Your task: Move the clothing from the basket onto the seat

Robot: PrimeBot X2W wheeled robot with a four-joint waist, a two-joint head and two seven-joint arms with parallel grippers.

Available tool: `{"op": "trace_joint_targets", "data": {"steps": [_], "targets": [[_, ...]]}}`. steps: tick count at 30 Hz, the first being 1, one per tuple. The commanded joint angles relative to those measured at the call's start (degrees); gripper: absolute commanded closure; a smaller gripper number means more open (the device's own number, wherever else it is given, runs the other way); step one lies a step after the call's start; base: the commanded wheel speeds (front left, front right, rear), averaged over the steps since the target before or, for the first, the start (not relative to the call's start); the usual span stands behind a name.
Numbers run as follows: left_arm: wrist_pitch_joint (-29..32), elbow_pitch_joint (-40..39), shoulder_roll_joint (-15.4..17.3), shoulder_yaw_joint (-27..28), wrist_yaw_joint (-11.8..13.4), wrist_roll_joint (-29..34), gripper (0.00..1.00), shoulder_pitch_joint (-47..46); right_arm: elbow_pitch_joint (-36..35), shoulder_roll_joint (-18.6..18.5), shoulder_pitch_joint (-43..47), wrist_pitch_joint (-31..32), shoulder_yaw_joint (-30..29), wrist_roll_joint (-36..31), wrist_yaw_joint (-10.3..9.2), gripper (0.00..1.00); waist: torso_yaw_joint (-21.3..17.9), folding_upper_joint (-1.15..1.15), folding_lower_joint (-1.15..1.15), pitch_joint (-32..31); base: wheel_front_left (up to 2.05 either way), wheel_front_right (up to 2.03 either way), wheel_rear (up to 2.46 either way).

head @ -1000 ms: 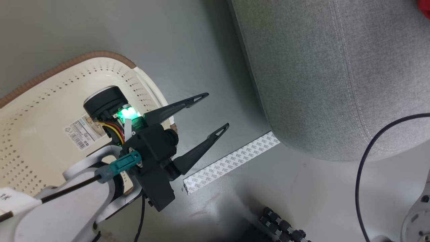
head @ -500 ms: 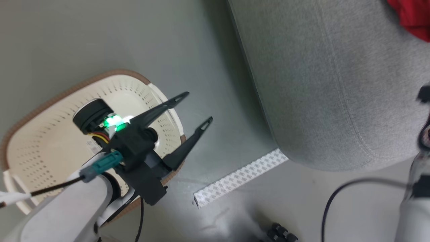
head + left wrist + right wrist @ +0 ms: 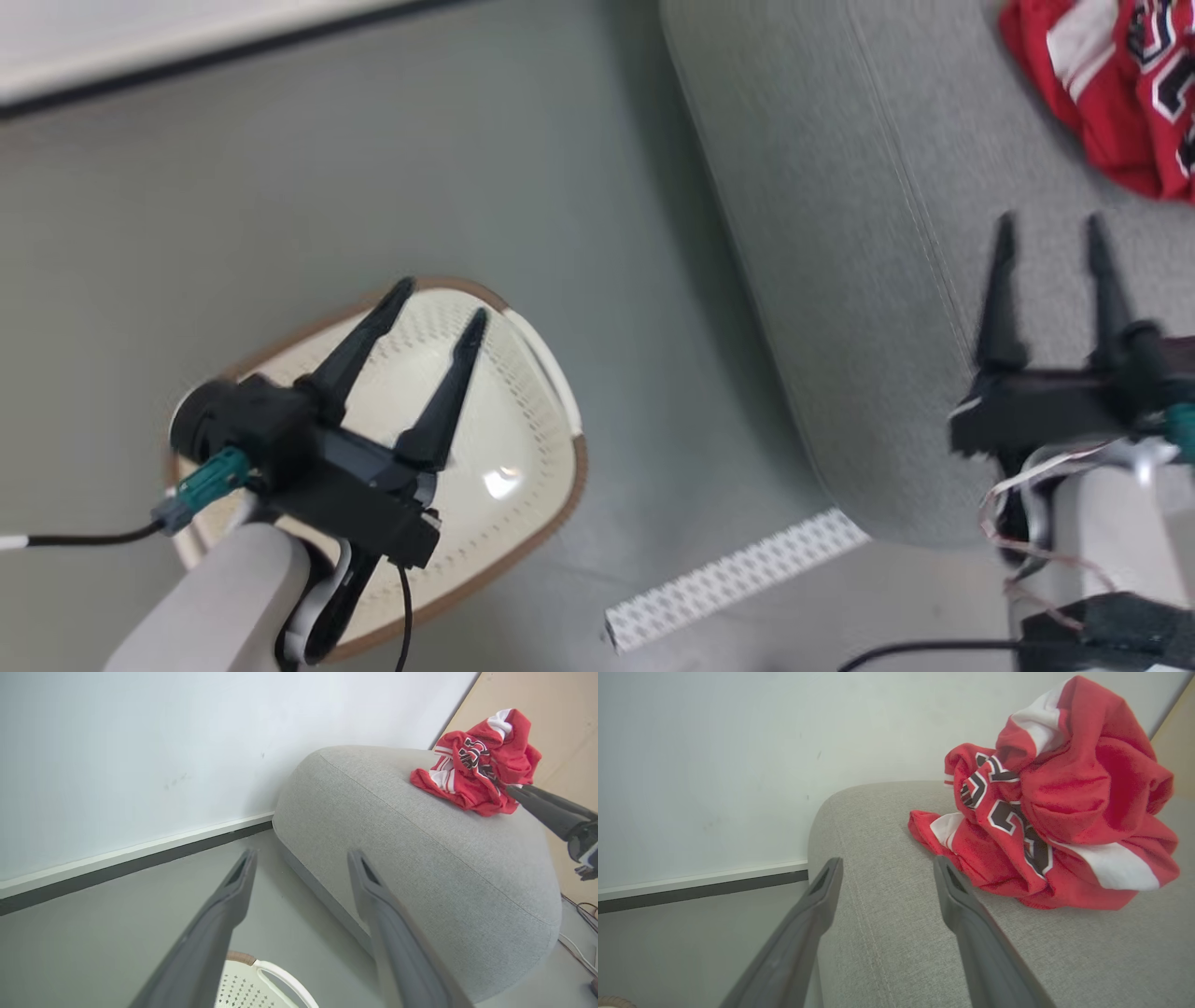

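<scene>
Clothes [image 3: 1111, 103] on seat [image 3: 868, 233] ahead of R pincer [image 3: 1048, 221], wide, empty; basket [image 3: 523, 373] below L pincer [image 3: 442, 299], wide too, looks bare; task not done yet

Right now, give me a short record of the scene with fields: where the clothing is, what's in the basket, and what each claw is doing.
clothing: red with white stripes, crumpled in a heap on the seat, not held
seat: grey, beside the basket
basket: on the floor, no clothing in the part that shows
left claw: open, empty, over the basket
right claw: open, empty, over the seat, near the clothing
strip: white, patterned, on the floor by the seat's corner
</scene>
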Motion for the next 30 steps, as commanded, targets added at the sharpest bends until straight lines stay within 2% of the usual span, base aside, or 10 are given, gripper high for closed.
{"op": "trace_joint_targets", "data": {"steps": [1,10,13,16,21,22,24,30], "targets": [[-0.84,0.96,-0.46,0.50,0.34,-0.55,0.00,1.71,0.68,-0.63,1.32,-0.02,0.77,0.48,-0.02,0.00,6.18,0.01,0.02,-6.99,0.00,0.00,0.00],[-3.83,8.89,-4.24,9.18,5.29,-5.18,0.00,10.74,5.95,-4.85,4.93,-0.02,11.67,4.28,-0.02,0.00,11.69,0.01,0.02,-15.71,0.00,0.00,0.00],[-3.94,9.80,-5.83,12.63,4.47,-5.45,0.00,14.14,7.64,-5.43,5.97,-0.03,16.28,5.70,-0.02,0.00,12.66,0.01,0.02,-18.55,0.00,0.00,0.00],[-3.97,10.07,-6.43,15.46,3.93,-3.66,0.00,16.94,8.09,-5.28,6.90,-0.02,18.50,6.59,-0.02,0.00,13.21,0.01,0.02,-20.61,0.00,0.00,0.00],[-3.98,7.01,-10.04,24.40,3.60,2.06,0.00,23.61,6.28,-4.89,9.57,-0.02,21.89,8.57,-0.02,0.00,14.02,0.01,0.02,-24.97,0.00,0.00,0.00],[-3.95,5.28,-11.66,27.75,2.81,4.55,0.00,26.24,5.01,-5.22,10.75,-0.02,22.84,9.14,-0.02,0.00,14.22,0.01,0.02,-26.41,0.00,0.00,0.00],[-3.96,3.77,-12.92,30.49,1.68,7.42,0.00,28.36,3.35,-5.60,11.90,-0.03,23.36,9.58,-0.02,0.00,14.38,0.01,0.02,-27.89,0.00,0.00,0.00],[-3.95,-1.06,-16.47,35.28,-2.89,14.66,0.00,34.37,-2.15,-6.30,16.27,-0.03,22.68,9.49,-0.02,0.00,14.87,0.01,0.02,-31.05,0.00,0.00,0.00]]}}
